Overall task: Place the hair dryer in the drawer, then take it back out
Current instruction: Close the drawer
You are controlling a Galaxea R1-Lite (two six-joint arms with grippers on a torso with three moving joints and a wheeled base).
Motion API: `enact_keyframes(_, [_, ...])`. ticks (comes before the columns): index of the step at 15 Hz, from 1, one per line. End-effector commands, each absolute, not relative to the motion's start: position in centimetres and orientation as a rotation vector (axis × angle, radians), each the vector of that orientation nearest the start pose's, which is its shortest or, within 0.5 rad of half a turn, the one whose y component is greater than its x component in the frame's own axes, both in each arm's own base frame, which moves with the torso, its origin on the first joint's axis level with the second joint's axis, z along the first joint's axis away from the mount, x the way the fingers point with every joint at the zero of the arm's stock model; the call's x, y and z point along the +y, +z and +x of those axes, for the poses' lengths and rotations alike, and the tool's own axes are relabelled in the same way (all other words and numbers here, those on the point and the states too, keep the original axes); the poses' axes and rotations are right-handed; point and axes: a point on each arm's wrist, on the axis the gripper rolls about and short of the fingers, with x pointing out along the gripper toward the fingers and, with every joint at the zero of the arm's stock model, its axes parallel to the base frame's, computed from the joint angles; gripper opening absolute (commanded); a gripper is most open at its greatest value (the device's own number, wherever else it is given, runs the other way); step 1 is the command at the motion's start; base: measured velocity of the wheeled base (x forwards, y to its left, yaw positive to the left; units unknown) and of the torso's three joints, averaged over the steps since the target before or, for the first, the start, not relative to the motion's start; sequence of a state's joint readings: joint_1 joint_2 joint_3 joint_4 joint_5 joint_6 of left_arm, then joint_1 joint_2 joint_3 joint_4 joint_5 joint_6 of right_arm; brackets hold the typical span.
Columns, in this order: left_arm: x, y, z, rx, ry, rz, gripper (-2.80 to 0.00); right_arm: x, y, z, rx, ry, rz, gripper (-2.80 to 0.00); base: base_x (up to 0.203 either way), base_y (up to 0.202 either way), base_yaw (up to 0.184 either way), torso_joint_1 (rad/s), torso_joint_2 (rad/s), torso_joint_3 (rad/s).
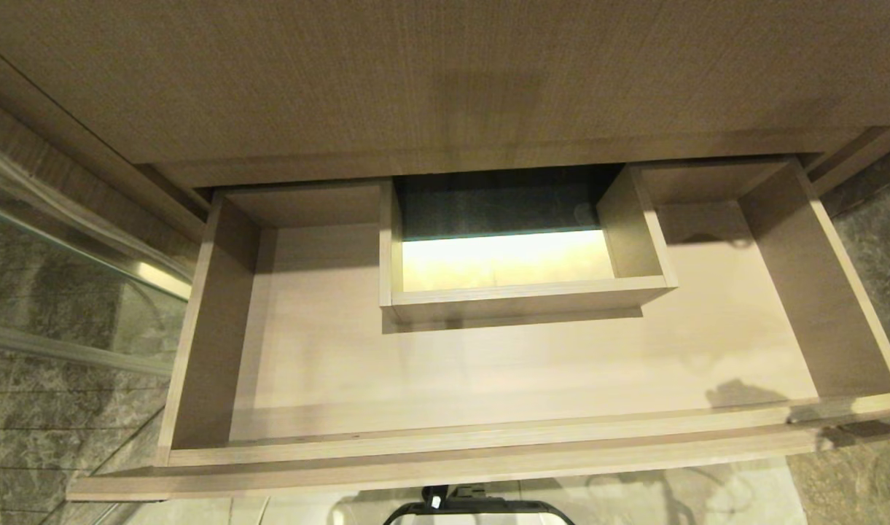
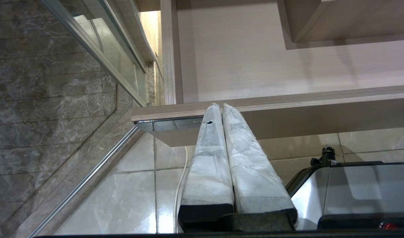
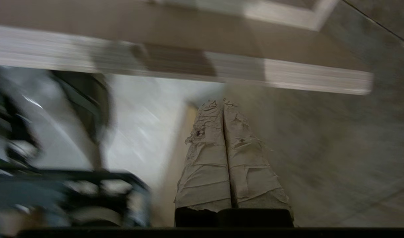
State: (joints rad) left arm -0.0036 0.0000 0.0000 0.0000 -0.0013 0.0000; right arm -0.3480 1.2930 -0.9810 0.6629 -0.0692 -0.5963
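Nearest the robot, the left gripper [image 2: 221,107] hangs low in front of the cabinet. Its tape-wrapped fingers [image 2: 208,158] are pressed flat together with nothing between them. The tips sit just under the front lip of the drawer [image 2: 288,99], and whether they touch it cannot be told. This looks like a parked pose, kept out of the way.

The right gripper [image 3: 223,102] is likewise closed tight on nothing, its wrapped fingers [image 3: 205,165] meeting along their length. It points nearly straight down past the drawer front [image 3: 188,62], towards the stone-look surface below. That view is smeared, so the arm is judged to be in motion; no contact shows.

In the head view the drawer [image 1: 197,328] stands pulled fully open, presumably left so to receive or give up the load. Its floor is bare around the boxed cutout [image 1: 525,299] at mid-back.

The hair dryer is in no view: not in the drawer, not in either gripper. Its place cannot be told.

Farthest back, the taller wood panel [image 1: 445,80] spans the top of the head view.
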Motion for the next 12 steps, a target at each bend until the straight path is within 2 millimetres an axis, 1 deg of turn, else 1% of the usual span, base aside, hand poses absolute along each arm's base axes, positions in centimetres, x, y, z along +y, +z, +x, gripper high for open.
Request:
enact_keyframes(1, [0.0, 7.5, -2.3, 0.0, -0.005, 0.0, -2.8, -7.9, 21.0, 18.0, 1.222, -0.063, -0.513, -2.8, 0.0, 0.0, 0.0, 0.017, 0.02, 0.041])
enact_keyframes(3, [0.0, 7.5, -2.3, 0.0, -0.006, 0.0, -2.8, -8.5, 20.8, 18.1, 1.268, -0.023, -0.578, -2.8, 0.0, 0.0, 0.0, 0.014, 0.0, 0.04])
enact_keyframes(4, [0.0, 7.5, -2.3, 0.001, -0.005, 0.0, -2.8, -8.5, 20.8, 18.1, 1.274, -0.019, -0.583, -2.8, 0.0, 0.0, 0.0, 0.0, 0.0, 0.0])
enact_keyframes(7, [0.0, 7.5, -2.3, 0.0, -0.003, 0.0, -2.8, -8.4, 20.2, 17.6, 1.35, 0.0, -0.576, -2.8, 0.0, 0.0, 0.0, 0.0, 0.0, 0.0])
enact_keyframes(9, [0.0, 7.5, -2.3, 0.0, -0.005, 0.0, -2.8, -8.4, 19.6, 17.7, 1.391, 0.023, -0.561, -2.8, 0.0, 0.0, 0.0, 0.0, 0.0, 0.0])
enact_keyframes(12, [0.0, 7.5, -2.3, 0.0, -0.005, 0.0, -2.8, -8.9, 18.7, 18.4, 1.453, 0.024, -0.559, -2.8, 0.0, 0.0, 0.0, 0.0, 0.0, 0.0])
